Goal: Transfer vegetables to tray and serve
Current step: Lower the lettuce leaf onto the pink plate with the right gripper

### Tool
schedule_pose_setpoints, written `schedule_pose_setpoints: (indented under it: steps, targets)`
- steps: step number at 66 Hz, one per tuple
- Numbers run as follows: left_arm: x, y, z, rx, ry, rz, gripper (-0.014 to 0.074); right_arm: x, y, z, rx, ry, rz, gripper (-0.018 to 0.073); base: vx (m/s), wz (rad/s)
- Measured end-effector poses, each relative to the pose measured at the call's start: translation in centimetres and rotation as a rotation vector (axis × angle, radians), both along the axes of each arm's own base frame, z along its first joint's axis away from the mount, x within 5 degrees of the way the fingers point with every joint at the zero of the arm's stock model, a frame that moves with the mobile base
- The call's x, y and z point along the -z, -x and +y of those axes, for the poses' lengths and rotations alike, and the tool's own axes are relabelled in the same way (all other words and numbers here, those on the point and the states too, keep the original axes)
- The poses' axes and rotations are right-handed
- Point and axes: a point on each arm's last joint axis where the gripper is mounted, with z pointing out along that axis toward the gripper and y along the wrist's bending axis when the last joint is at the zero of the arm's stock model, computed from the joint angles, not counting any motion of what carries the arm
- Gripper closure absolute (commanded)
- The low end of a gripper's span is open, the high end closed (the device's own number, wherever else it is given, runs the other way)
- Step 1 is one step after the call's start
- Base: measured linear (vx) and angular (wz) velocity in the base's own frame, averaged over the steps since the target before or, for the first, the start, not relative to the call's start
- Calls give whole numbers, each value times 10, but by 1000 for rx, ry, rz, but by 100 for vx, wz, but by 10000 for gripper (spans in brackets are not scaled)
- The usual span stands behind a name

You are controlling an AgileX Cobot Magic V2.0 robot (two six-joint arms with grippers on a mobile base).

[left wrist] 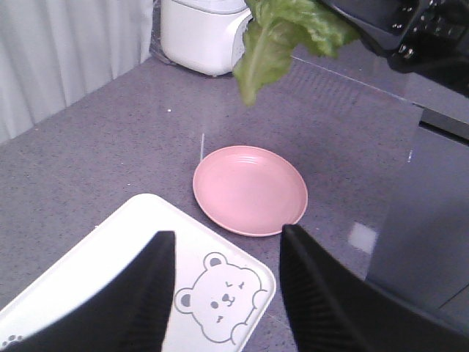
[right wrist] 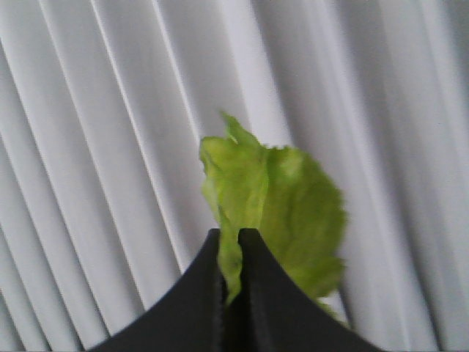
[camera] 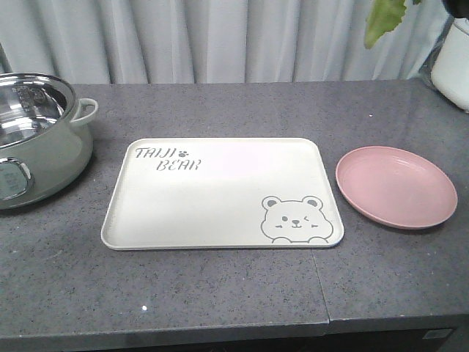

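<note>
Pinching the lettuce leaf [right wrist: 286, 198] by its thin edge in the right gripper [right wrist: 231, 233], high beside the tray [camera: 220, 198], with the left gripper [left wrist: 227, 233] wide and empty; risking a slip outside the tray.

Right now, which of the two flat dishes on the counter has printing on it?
The cream rectangular tray, with its grey bear drawing and TAIJI BEAR lettering. The round pink plate beside it is plain.

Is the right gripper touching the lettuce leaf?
Touching. The right wrist view shows the right gripper shut on the lettuce leaf, with no gap at the pinch.
</note>
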Motion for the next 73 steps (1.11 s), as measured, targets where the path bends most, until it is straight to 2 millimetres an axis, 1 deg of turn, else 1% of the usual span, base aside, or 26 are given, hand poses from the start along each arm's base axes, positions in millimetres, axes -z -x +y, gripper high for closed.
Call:
schedule_pose_setpoints:
  steps: [7,13,16,23,34,44,51,55,65,73]
  targets:
    - [-1,2,5,-36,-34,-11,195,7,-5,-21,49,46,47,565,0,0]
    - [1,1,7,-53,-73,-8,195,19,-13,-34,49,84,118,565,0,0]
    - [3,1,9,-61,-101,-4,195,29,-18,-39,36,119,166,565,0,0]
    - [7,-1,13,-103,-148,15,195,58,-34,-49,-21,147,305,565,0,0]
    - [11,-3,19,-164,-200,30,195,108,-57,-54,-113,192,509,565,0,0]
    - [11,-4,21,-180,-216,27,195,143,-73,-57,-140,166,628,565,0,0]
    - [12,-4,21,-178,-222,33,195,171,-86,-59,-156,139,707,563,0,0]
    - [12,-4,21,-178,-222,33,195,183,-90,-60,-160,123,742,561,0,0]
    - [13,-4,21,-173,-230,43,195,201,-96,-62,-160,105,792,561,0,0]
    - [14,-3,21,-169,-237,52,195,203,-97,-64,-146,102,795,561,0,0]
